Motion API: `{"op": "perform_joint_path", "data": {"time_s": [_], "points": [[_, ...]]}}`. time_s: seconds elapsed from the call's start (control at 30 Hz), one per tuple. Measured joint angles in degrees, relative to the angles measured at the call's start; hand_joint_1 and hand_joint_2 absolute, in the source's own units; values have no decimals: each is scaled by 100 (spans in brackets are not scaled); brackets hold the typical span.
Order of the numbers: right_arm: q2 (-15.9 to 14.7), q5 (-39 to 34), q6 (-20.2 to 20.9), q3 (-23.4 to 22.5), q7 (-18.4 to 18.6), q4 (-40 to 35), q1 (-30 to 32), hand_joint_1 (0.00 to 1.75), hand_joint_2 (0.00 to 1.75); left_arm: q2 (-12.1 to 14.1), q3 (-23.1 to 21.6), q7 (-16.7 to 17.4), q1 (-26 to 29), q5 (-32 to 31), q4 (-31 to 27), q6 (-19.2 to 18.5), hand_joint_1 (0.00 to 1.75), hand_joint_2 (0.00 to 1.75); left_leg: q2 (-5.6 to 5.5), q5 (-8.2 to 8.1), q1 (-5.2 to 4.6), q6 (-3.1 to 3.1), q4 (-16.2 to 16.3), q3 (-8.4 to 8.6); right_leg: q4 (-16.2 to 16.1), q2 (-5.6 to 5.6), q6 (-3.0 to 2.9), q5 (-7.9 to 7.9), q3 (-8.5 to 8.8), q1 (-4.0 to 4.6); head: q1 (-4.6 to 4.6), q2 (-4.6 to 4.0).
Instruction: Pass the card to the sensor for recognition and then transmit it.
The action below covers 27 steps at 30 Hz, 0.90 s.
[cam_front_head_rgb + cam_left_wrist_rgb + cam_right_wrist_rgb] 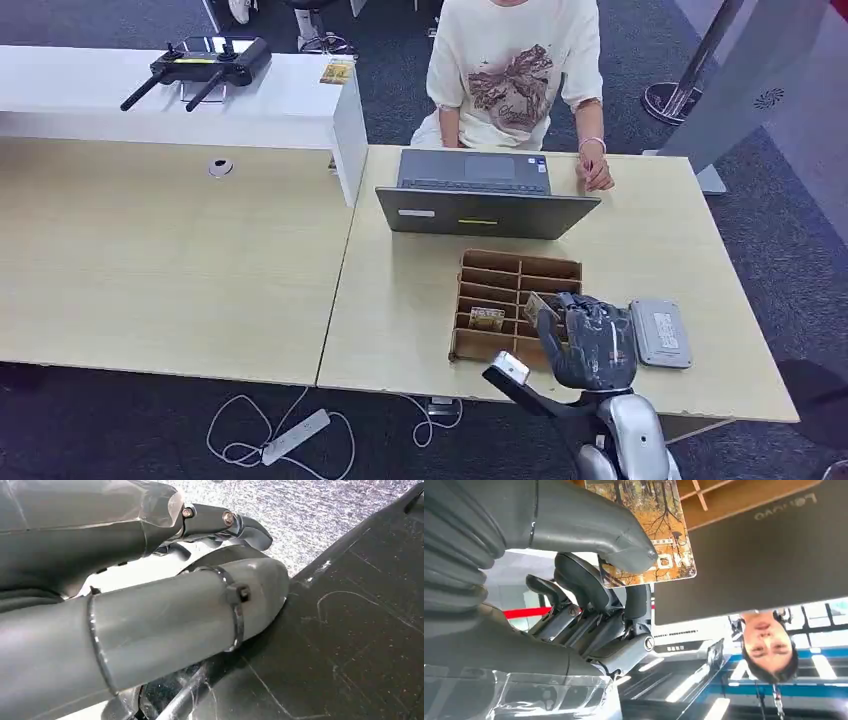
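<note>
**Card pinched over the box, near the table's front edge**

The right hand (592,340) hovers over the right side of the box (500,285), close to the table's (660,250) near edge. It holds the card (659,535) between thumb and fingers — the thumb lies across the card's printed face, the fingers curl behind it. Just right of the hand lies the grey sensor (660,333), flat on the wood, with bare tabletop between it and the right edge.

The box is slotted; another card (487,319) sits in a left compartment. Behind it stands an open laptop (480,195), its lid back facing the robot, and behind that a seated person with one hand (597,172) on the table.

A second light table (150,260) adjoins on the left, with a white counter (150,105) carrying a black controller (205,65). Dark carpet, and a power strip (295,436) with cables below the front edge.

The left hand (150,555) hangs low; whether it is closed I cannot tell.
</note>
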Motion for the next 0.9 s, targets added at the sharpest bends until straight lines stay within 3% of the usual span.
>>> {"op": "perform_joint_path", "data": {"time_s": [0.9], "points": [[0,-94,-225,-9,-190,-411,37,175,175,-2,0,-15,-4,-142,0,-11,0,0,0,0,0,0,0,0,0,0,0,0,0,0,0,0]]}}
